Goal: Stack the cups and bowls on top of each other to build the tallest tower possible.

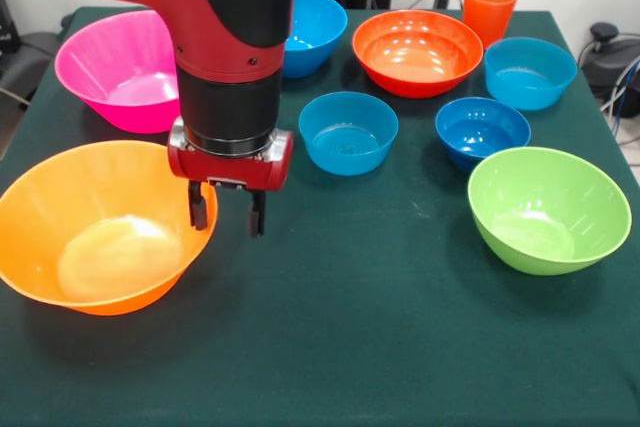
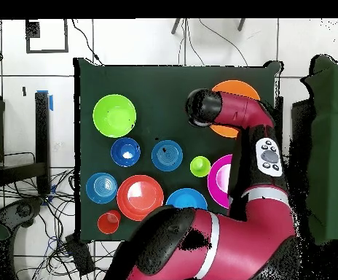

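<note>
- Dark green cloth covers the table, and every bowl on it sits upright and separate; no tower has been started.
- Landmark: the large light-orange glossy plastic bowl, standing open side up at the table's front left in the front view.
- Hanging over this bowl's right rim is the red and black arm's gripper; its two dark fingers are spread apart with nothing between them, the left one over the rim, the right one just outside it.
- Directly behind the light-orange bowl stands the large pink plastic bowl (partly covered by the arm).
- To the right of the light-orange bowl, beyond the gripper, is a small light-blue bowl; further right is a darker small blue bowl.
- Far to the right of the light-orange bowl, at the table's front right, sits the lime-green medium bowl.
- Along the back edge, well away from the light-orange bowl: a medium blue bowl next to the arm, a red-orange medium bowl, a ribbed orange plastic tumbler and another small blue bowl.
- Overhead, a small smooth lime-green cup stands between the pink bowl and the light-blue bowl (the arm hides it from the front).
</note>
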Action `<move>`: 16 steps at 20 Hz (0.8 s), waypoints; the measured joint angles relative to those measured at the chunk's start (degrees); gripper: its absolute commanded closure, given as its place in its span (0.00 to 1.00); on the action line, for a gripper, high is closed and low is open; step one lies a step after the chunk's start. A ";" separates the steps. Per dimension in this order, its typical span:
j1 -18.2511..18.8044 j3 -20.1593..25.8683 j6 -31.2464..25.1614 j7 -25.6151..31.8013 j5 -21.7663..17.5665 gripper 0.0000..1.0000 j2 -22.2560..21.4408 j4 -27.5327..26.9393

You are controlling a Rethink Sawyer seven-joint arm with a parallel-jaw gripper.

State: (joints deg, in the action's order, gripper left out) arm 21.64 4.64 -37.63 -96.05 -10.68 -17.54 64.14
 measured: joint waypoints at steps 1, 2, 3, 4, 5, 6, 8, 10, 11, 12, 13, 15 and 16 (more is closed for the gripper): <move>0.00 -0.02 0.00 0.00 -0.19 0.00 0.01 -0.17; 0.00 -0.02 0.00 0.00 -0.31 0.00 0.02 -0.28; 0.00 -0.02 0.00 0.00 -0.43 0.00 0.04 -0.38; 0.00 -0.02 -0.01 0.00 -0.61 0.00 0.06 -0.52; 0.00 -0.02 -0.01 0.00 -0.82 0.00 0.09 -0.67; 0.00 -0.02 0.00 0.00 -1.08 0.00 0.13 -0.80; -0.01 -0.05 0.00 0.00 -1.54 0.00 0.20 -0.97; -0.04 -0.07 -0.01 0.00 -2.03 0.00 0.26 -1.04; -0.07 -0.12 0.00 0.00 -2.27 0.00 0.31 -1.04; -0.26 -0.41 0.00 0.00 -2.75 0.00 0.42 -1.09; -0.30 -0.47 0.00 0.00 -2.83 0.00 0.44 -1.10; -0.94 -1.42 0.00 0.00 -3.76 0.00 0.68 -1.33; -1.74 -2.52 0.00 0.00 -4.78 0.00 0.95 -1.76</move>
State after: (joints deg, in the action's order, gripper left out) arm 19.90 2.11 -37.63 -96.05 -15.47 -16.59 62.38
